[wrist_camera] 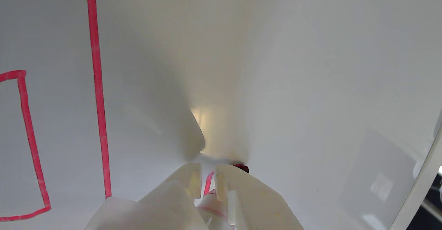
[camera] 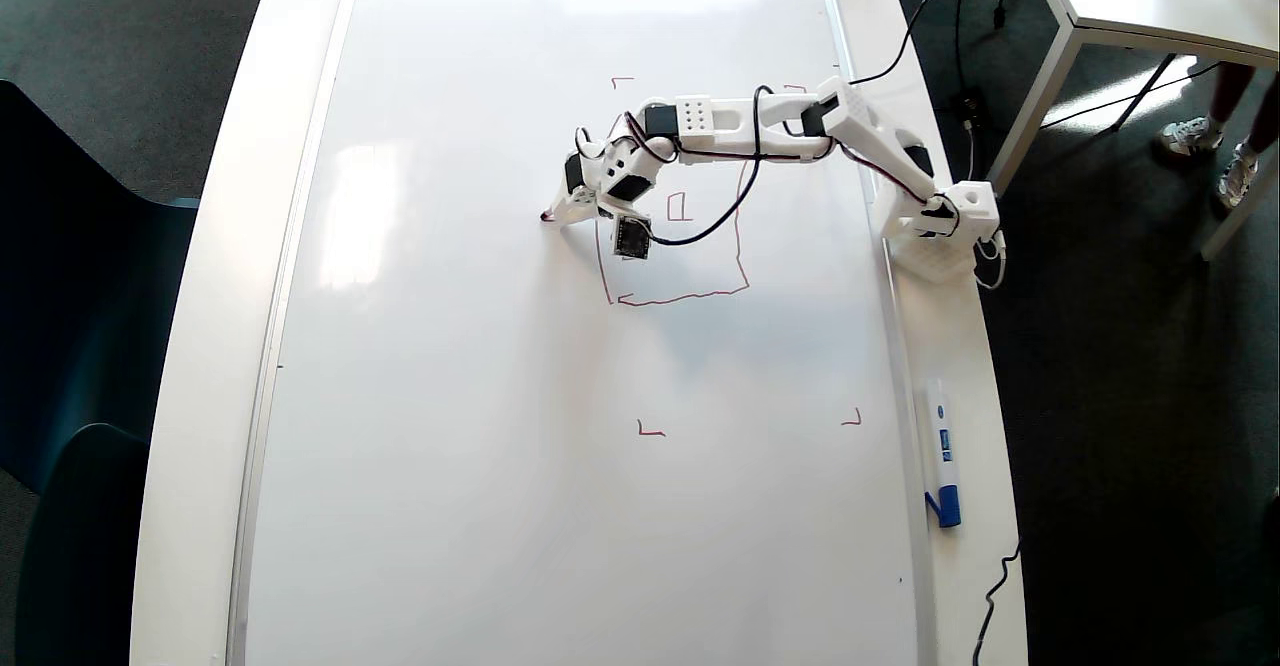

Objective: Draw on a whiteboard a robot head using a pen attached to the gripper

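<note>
The whiteboard fills the overhead view and also fills the wrist view. The robot head is a wobbly red outline, partly hidden under my arm, with a small rectangle inside. In the wrist view one long side of the robot head and a small rectangle show at the left. My gripper sits just left of the outline and is shut on the pen. In the wrist view the gripper is at the bottom edge. The pen's red tip is at the board surface.
Red corner marks lie on the board around the drawing. A white marker with a blue cap lies on the table's right strip. The arm's base stands at the board's right edge. A smaller white table is at the upper right.
</note>
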Motion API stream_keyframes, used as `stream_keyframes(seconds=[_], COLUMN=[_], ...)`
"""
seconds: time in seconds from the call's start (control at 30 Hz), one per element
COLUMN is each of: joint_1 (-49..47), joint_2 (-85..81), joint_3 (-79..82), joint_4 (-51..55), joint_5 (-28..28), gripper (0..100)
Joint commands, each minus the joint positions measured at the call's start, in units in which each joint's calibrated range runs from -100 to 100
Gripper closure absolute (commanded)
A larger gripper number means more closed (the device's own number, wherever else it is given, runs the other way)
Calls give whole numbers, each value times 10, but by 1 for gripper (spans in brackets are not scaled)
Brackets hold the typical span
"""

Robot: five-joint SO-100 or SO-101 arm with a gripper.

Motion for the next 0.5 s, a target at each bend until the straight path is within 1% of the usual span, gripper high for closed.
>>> stream_keyframes(seconds=[0.0,0.3,0.4,0.47], joint_1=[20,51,56,58], joint_2=[-2,-7,-11,-13], joint_3=[-21,-12,6,12], joint_4=[-8,-1,11,13], joint_5=[3,4,25,28], gripper=[99,99,99,99])
